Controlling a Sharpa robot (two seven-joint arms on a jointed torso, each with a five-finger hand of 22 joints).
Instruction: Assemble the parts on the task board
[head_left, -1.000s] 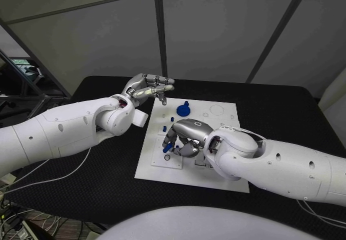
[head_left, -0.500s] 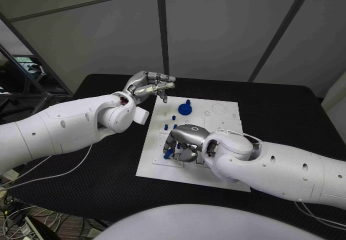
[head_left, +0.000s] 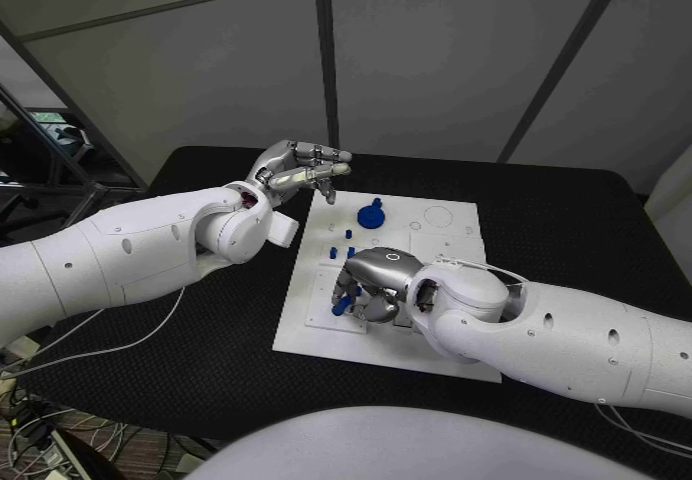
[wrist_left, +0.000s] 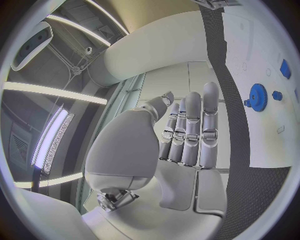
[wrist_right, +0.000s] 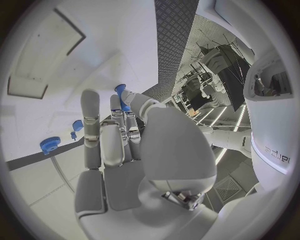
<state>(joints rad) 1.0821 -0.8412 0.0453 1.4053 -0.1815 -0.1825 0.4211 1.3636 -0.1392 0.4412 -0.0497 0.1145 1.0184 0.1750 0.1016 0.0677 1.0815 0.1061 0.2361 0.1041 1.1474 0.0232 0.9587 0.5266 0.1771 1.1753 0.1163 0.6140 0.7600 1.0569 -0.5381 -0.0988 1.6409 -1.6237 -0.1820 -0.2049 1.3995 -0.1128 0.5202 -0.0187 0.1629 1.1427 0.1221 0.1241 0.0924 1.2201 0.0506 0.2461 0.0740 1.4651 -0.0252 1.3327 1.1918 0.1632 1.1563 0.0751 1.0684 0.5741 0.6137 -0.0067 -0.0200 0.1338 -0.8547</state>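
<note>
On the black table: the white task board (head_left: 433, 352) is laid in the middle, with both hands near it.
Right hand (head_left: 368, 288): it is lowered over the left part of the board, and a small blue peg (head_left: 340, 306) is pinched at its fingertips; the same peg (wrist_right: 120, 95) is seen between the thumb and the fingers in the right wrist view.
Left hand (head_left: 299, 171): it is held above the table just beyond the board's far left corner; the fingers are straight and close together, and nothing is grasped in it.
Parts already on the board: a blue gear (head_left: 371, 215) is seen near the far edge, and a few small blue pegs (head_left: 343, 244) are standing between the gear and the right hand.
Whether the gear is seated: it cannot be told from these pictures.
Progress: the task is judged to be partly done, since some pegs appear to be placed while one is in the hand.
What is left: the held peg must be set in its hole, and several round openings on the right side of the board look unfilled.
</note>
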